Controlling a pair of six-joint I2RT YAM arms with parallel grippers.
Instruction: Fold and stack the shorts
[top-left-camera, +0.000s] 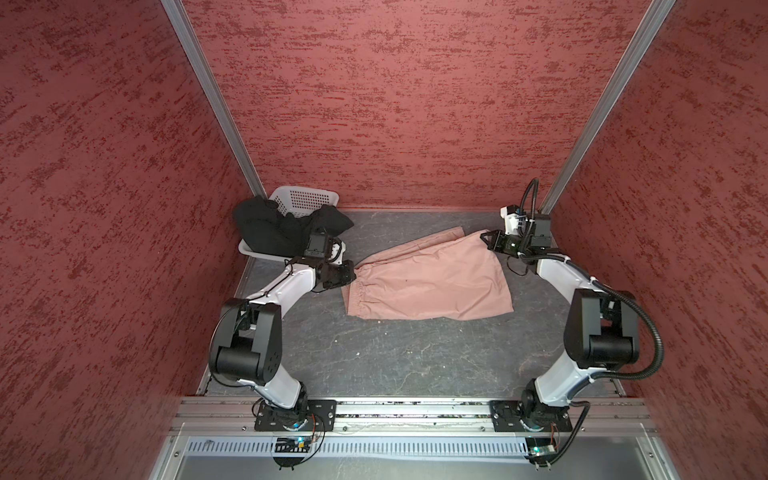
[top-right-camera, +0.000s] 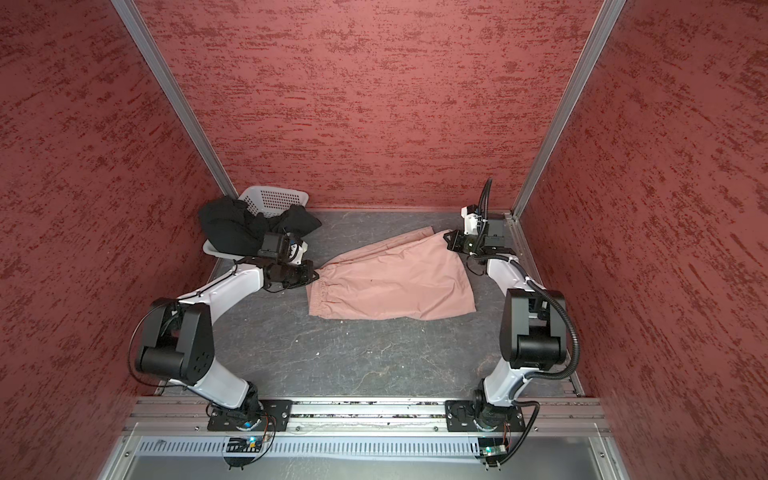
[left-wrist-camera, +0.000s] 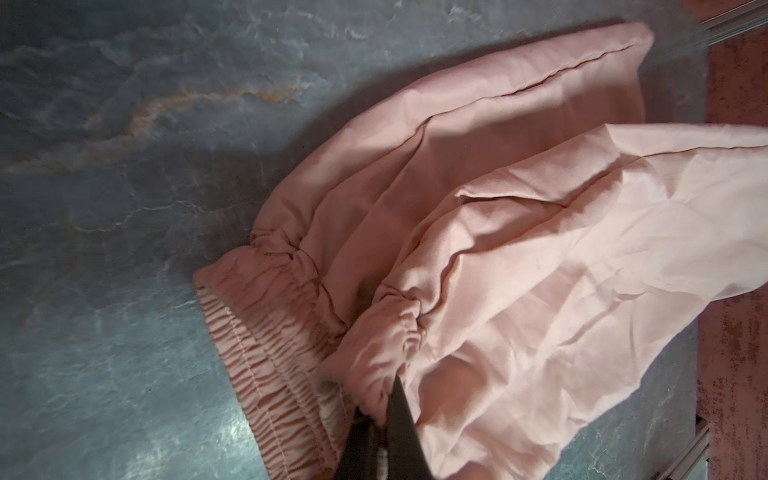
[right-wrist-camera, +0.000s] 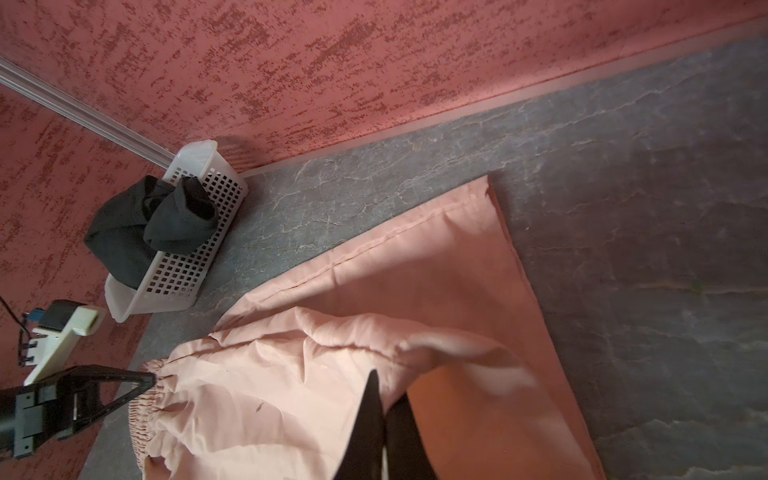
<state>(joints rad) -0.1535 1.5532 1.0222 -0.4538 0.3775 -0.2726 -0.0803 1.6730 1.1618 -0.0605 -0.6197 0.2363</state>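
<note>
Left wrist view gives me what the overhead cannot: the left pincer (left-wrist-camera: 380, 419) is clamped tight on a bunched fold of the pink shorts (left-wrist-camera: 498, 249) at the gathered waistband (left-wrist-camera: 266, 374). Right wrist view shows the right pincer (right-wrist-camera: 384, 399) pinched shut on the leg-hem end, with the cloth tenting up to it. Only in both top views do I get the whole layout: the pink shorts lie on the surface (top-left-camera: 395, 353) just beside the basket (top-left-camera: 307, 197), stretched away from it between both pincers. The black shorts (top-left-camera: 270, 226) are draped over the basket's rim.
</note>
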